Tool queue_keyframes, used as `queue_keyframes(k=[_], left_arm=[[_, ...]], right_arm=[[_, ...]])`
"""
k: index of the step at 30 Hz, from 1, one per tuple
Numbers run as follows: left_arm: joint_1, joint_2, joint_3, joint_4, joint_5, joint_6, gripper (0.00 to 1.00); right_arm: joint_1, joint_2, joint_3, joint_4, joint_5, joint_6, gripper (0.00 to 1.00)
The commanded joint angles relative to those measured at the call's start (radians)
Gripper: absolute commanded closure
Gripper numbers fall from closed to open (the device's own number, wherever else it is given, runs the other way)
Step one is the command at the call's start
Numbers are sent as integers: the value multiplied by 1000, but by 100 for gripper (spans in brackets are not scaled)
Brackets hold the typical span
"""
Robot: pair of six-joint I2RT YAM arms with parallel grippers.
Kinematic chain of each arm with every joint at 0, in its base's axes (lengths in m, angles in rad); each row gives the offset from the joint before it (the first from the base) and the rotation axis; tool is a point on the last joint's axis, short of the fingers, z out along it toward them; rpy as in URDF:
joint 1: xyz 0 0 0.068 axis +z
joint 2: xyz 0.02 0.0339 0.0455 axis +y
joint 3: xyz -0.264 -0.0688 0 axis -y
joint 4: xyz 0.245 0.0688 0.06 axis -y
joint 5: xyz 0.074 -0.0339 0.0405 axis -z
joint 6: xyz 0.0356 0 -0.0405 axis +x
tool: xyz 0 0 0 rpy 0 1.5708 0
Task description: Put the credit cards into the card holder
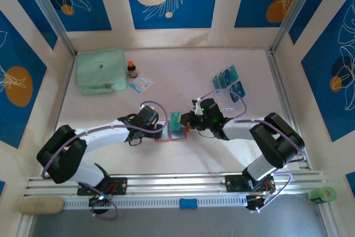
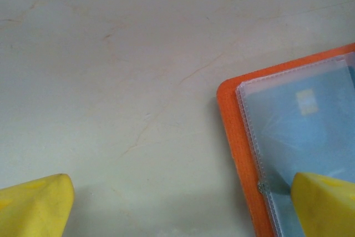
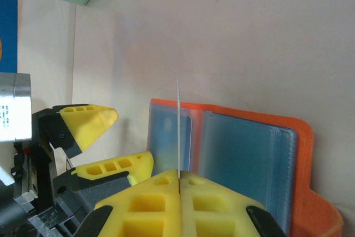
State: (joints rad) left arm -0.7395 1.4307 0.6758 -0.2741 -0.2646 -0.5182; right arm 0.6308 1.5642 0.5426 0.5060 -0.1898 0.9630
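Observation:
The orange card holder (image 1: 178,136) lies open on the table, its clear pockets up. In the left wrist view one blue card (image 2: 310,120) sits in a pocket of the holder (image 2: 236,131). My left gripper (image 2: 180,209) is open wide, with its right fingertip (image 2: 324,203) on the pocket edge and the other over bare table. My right gripper (image 3: 179,177) is shut on a green credit card (image 1: 176,119), seen edge-on as the card (image 3: 178,120) above the holder's right pocket. More credit cards (image 1: 228,79) stand at the back right.
A mint-green zip pouch (image 1: 100,70) lies at the back left, with a small brown bottle (image 1: 132,69) and a white-and-blue packet (image 1: 140,84) beside it. The spare cards rest in a clear stand (image 1: 236,101). The two grippers are close together over the holder.

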Motion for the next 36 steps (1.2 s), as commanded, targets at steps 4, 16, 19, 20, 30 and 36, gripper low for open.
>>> queue_keyframes(k=[4,16,19,20,30,36], left_arm=[[10,10,-16,-21,-20,-14,0],[9,9,-24,-16,-18,-14,0],[9,10,-25,-14,-19,-15,0],[9,13,-26,-11,-17,-14,0],[9,16,-28,-7,-18,-13,0],[9,14,-28,-8,-16,-12,0]], right_arm=[[18,38,16,41,10,13,100],[27,82,31,66,5,28,100],[27,88,32,72,4,31,100],[27,88,33,72,2,31,100],[30,120,42,86,-8,40,100],[30,128,32,96,-11,43,100]])
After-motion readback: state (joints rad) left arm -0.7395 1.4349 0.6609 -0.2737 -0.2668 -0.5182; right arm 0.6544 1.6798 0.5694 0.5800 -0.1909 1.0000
